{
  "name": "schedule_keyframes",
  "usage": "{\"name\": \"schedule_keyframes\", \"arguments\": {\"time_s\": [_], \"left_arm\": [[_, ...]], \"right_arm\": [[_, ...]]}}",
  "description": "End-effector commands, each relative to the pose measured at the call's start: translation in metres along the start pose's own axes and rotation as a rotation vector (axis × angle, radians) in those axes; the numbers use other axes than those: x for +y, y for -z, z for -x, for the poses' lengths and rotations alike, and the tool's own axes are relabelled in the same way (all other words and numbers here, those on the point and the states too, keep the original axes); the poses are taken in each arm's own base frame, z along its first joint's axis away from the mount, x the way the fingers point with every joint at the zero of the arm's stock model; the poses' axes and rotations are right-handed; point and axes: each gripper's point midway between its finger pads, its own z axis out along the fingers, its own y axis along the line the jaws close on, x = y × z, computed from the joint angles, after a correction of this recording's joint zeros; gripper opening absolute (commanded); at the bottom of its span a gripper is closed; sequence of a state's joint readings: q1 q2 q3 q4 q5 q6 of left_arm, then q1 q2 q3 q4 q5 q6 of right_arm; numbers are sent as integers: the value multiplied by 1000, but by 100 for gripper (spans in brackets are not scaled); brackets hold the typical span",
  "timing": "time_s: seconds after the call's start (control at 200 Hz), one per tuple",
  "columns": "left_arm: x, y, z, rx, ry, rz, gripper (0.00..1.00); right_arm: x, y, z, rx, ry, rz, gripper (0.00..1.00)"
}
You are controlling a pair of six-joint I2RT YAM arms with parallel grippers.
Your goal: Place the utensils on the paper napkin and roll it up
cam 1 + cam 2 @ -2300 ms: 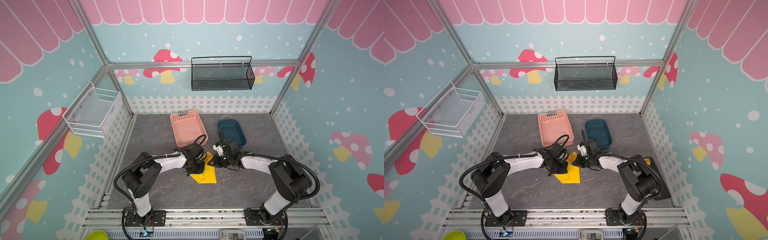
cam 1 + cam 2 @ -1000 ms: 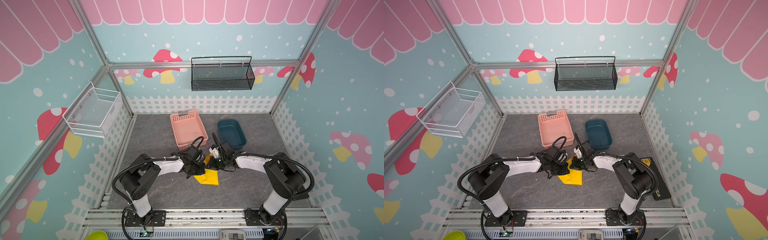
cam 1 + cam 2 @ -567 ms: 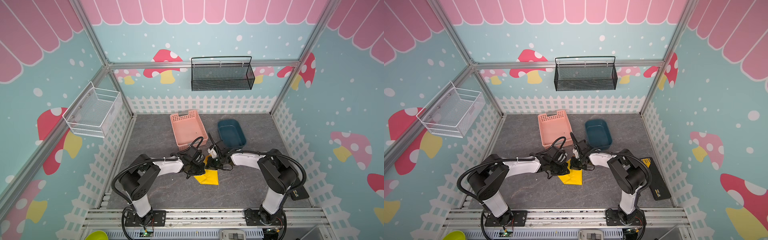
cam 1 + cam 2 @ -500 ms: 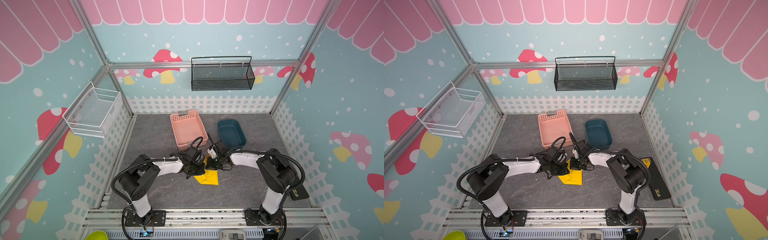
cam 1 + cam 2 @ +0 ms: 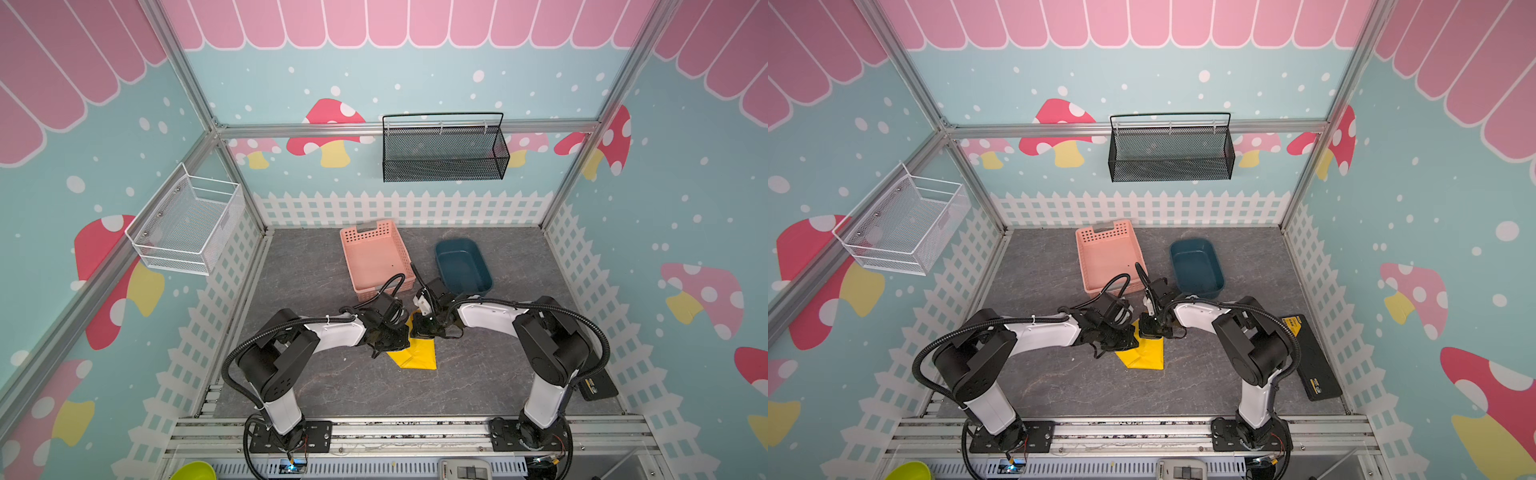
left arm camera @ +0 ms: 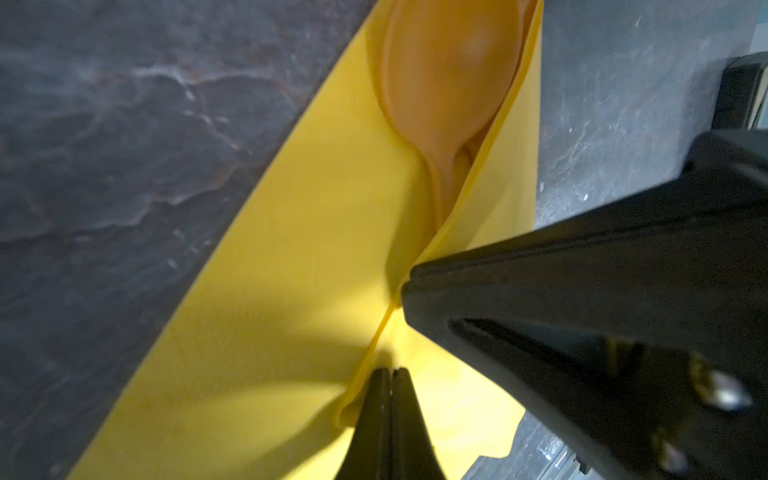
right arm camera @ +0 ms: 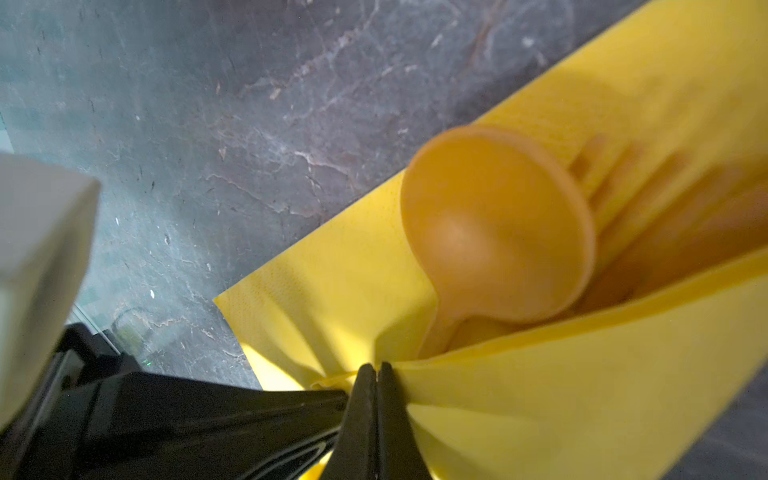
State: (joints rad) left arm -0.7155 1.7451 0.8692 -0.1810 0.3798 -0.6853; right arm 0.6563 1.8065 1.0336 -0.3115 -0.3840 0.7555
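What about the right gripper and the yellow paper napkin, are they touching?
Touching. The right wrist view shows the right gripper shut on a fold of the yellow paper napkin.

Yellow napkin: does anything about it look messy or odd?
Slightly. The thin yellow paper napkin is folded unevenly over the orange plastic spoon, whose bowl shows in the open fold, and the paper puckers where the left fingers and right fingers pinch it. No tear or spill shows.

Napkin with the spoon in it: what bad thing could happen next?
1. The left gripper and right gripper both pinch the thin napkin at its folded edge; pulling apart might tear it.
2. The spoon lies loose in the open fold and could slide out if the paper lifts or tilts.
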Motion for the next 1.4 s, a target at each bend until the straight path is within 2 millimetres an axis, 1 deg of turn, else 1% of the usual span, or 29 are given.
{"name": "schedule_keyframes", "arguments": {"time_s": [0.0,0.075,0.285,0.585,0.715,0.871,1.041,1.106,1.226,1.311,1.396], "left_arm": [[27,-6,-14,40,51,81,0],[27,-6,-14,41,48,82,0],[27,-6,-14,41,50,81,0],[26,-4,-14,38,51,81,0],[25,-2,-11,25,62,81,0],[21,8,-3,-6,71,73,1],[19,31,8,-68,78,88,4],[23,42,10,-94,99,96,6],[44,59,6,-111,189,109,11],[60,68,0,-118,251,102,20],[68,73,-6,-116,273,87,25]], "right_arm": [[12,12,-10,20,22,20,0],[13,12,-19,34,22,22,0],[3,2,-37,72,10,-2,0],[-10,-14,-45,99,6,-42,0],[-14,-17,-48,107,4,-50,0],[-19,-19,-51,116,0,-60,0],[-20,-19,-52,116,3,-63,0],[-20,-19,-52,117,3,-63,0],[-20,-19,-53,119,2,-63,0],[-19,-18,-52,117,4,-62,0],[-19,-18,-52,118,7,-61,0]]}}
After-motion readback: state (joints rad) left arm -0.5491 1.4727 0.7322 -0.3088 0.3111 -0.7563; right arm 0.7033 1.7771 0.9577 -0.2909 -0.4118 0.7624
